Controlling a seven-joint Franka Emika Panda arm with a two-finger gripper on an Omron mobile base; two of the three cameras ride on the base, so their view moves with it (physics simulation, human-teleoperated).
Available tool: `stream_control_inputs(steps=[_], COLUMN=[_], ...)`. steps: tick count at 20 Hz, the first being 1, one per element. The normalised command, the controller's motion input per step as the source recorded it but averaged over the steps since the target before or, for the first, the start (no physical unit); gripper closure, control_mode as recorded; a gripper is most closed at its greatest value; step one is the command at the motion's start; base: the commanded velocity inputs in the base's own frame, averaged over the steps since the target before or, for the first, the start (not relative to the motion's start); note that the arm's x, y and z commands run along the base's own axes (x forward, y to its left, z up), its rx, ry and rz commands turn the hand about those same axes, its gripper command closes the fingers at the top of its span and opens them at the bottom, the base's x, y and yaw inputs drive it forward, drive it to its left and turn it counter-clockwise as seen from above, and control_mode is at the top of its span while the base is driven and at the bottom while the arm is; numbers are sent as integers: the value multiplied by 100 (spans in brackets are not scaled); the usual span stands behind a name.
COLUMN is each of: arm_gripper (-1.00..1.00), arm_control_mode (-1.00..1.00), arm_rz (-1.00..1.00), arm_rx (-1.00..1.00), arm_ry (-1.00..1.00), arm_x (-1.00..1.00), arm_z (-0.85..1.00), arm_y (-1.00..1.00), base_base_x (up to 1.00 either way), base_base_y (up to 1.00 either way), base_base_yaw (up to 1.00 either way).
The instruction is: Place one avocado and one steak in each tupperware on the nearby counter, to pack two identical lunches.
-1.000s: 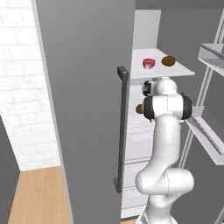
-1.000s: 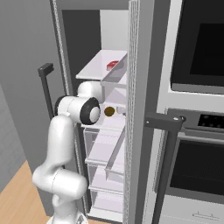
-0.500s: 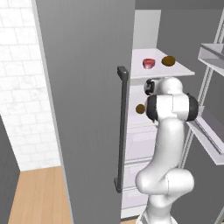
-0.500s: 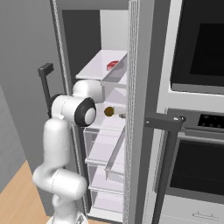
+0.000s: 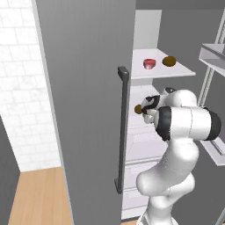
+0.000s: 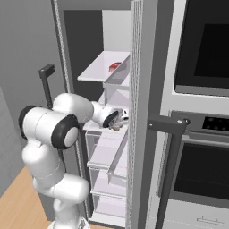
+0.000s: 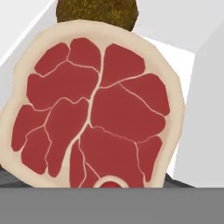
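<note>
Since a second ago the arm has drawn its elbow back and down, with the hand in the open fridge, at the middle shelf. Steak [image 7: 94, 118] sits right under the hand camera, red with a pale fat rim, with an avocado [image 7: 96, 11] just behind it at the top edge. From the left, the gripper [image 5: 147, 110] is beside a brown avocado [image 5: 138, 108] on that shelf; from the right, the gripper [image 6: 117, 120] is tucked behind the door edge. The jaws have been narrowing, but whether they are pinching the steak I cannot tell, since the fingertips are hidden by the meat. My guess is the hand came in low and close so the jaws could take the flat steak by its edges. On the upper shelf [image 5: 176, 70] a second steak [image 5: 149, 63] and avocado [image 5: 169, 61] lie near each other, likely the other lunch. No counter or tupperware is in sight, so packing has not begun.
</note>
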Motion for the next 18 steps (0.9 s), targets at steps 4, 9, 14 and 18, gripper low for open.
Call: stream_control_inputs(steps=[4,9,14,18], arm_gripper=[100,100,100,100], arm_control_mode=[-100,-100,-100,-100], arm_rz=[-14,-30,-25,-19], arm_rx=[7,0,0,6], arm_ry=[-39,1,10,22], arm_x=[-93,-94,-80,-87], arm_z=[79,100,100,100], arm_y=[42,5,0,-22], base_base_x=[0,0,0,0], base_base_y=[0,0,0,0], base_base_yaw=[0,0,0,0])
